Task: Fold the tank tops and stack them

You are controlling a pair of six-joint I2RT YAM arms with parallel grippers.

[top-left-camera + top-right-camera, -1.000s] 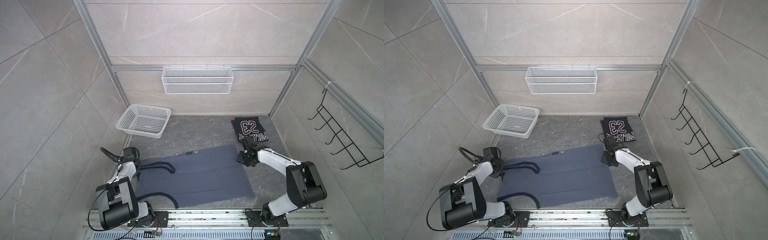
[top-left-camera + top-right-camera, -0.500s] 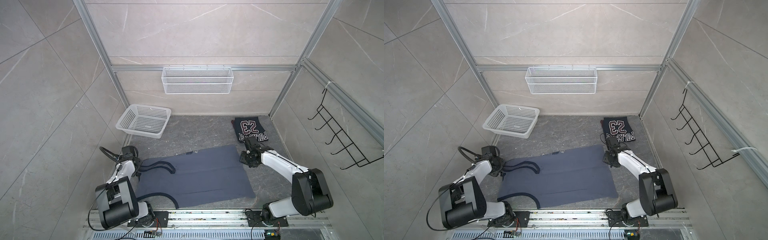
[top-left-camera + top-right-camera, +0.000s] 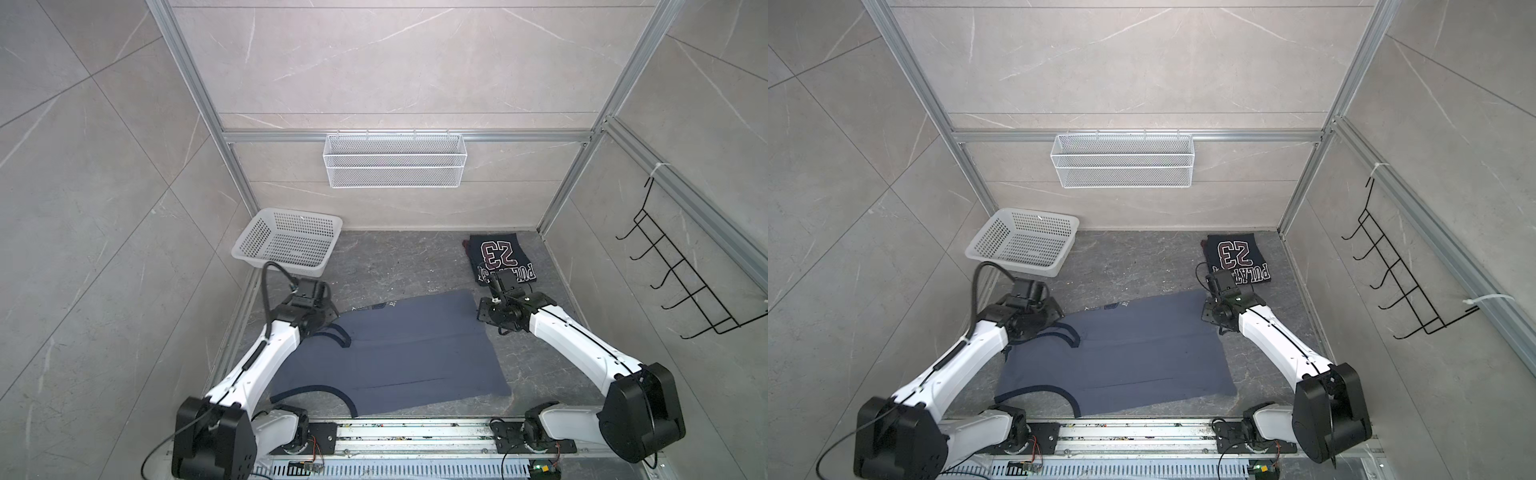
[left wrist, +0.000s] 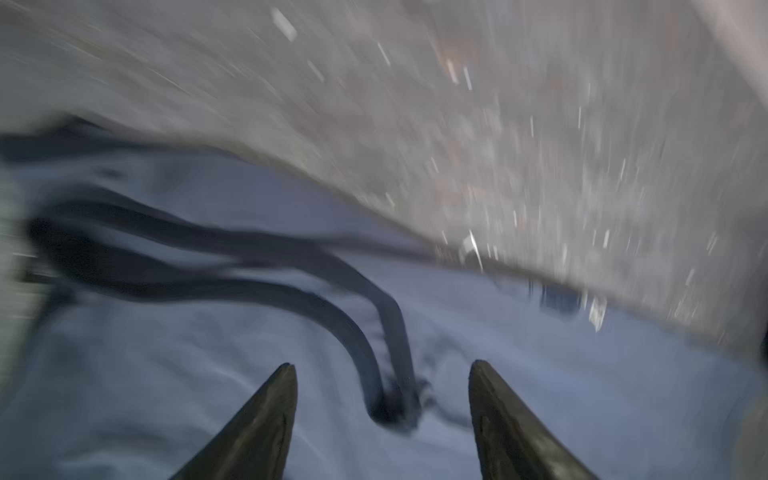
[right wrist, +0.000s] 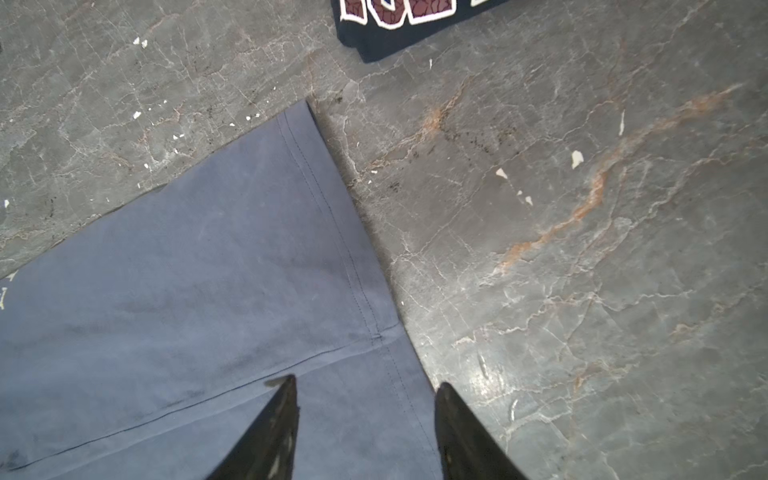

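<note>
"23" on navy tank top (image 3: 498, 259), lettering perhaps "PULA"

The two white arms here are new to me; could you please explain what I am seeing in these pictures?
They are robot arms, each ending in a two-fingered gripper. Two pictures look down from overhead; two come from cameras on the wrists. On the grey surface a slate-blue tank top lies spread flat, a navy tank top lies folded at the back right, and a white basket stands back left. The left gripper and right gripper are open over the slate-blue top, holding nothing.
</note>
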